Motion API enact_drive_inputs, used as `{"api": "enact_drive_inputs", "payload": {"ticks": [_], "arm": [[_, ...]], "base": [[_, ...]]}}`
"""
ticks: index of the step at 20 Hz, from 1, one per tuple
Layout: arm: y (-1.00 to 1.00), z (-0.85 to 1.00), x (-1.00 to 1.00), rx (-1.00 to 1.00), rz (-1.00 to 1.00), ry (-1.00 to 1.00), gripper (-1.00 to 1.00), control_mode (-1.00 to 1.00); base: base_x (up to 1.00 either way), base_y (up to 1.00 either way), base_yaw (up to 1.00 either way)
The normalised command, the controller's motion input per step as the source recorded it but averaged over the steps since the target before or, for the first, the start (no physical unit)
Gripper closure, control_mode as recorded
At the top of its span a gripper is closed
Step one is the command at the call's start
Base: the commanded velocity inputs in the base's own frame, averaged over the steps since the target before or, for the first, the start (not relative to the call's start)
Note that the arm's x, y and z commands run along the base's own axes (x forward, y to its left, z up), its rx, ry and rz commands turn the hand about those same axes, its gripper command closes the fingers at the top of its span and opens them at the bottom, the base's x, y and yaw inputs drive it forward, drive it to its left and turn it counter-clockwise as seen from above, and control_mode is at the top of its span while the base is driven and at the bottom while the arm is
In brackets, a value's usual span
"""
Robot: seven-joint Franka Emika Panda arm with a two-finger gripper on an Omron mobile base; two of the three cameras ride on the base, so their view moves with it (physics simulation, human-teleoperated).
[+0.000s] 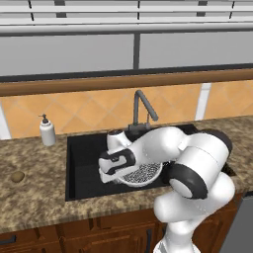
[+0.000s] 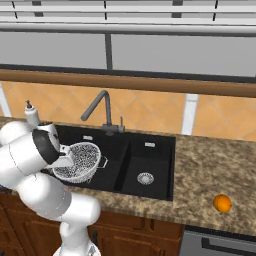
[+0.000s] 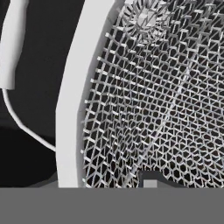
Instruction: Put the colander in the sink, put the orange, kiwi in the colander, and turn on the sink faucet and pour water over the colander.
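The colander [image 2: 79,160] sits in the larger basin of the sink [image 2: 155,172] under the faucet [image 2: 100,111], the pincer [image 3: 150,183] open at its rim, with the kiwi [image 1: 18,176] and soap bottle [image 1: 47,131] left on the bench [image 1: 34,197], the orange [image 2: 222,203] far right.

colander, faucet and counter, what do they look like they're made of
Colander: probably metal wire mesh, an open woven grid with the dark basin showing through, under a smooth pale rim that could be plastic or enamel.
Sink faucet: seemingly metal, dark grey with a dull sheen and sharp angular bends.
Counter: looks like polished granite, mottled brown and tan speckle; it could equally be a laminate print.
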Motion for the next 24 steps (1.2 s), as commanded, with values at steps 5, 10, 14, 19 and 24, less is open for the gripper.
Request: {"api": "enact_drive_inputs", "payload": {"ticks": [5,10,14,19,24], "arm": [[-0.19,-0.53,0.31,0.0,0.0,-0.02,1.0,-1.0],[-0.36,-0.61,0.33,0.0,0.0,-0.01,1.0,-1.0],[-0.28,-0.65,0.26,0.0,0.0,-0.01,1.0,-1.0],[-0.22,-0.49,0.16,0.0,0.0,-0.06,-1.0,-1.0],[-0.05,-0.2,0.0,0.0,0.02,-0.13,-1.0,-1.0]], "base": [[0.0,0.0,0.0],[0.0,0.0,0.0],[0.0,0.0,0.0],[0.0,0.0,0.0],[0.0,0.0,0.0]]}}
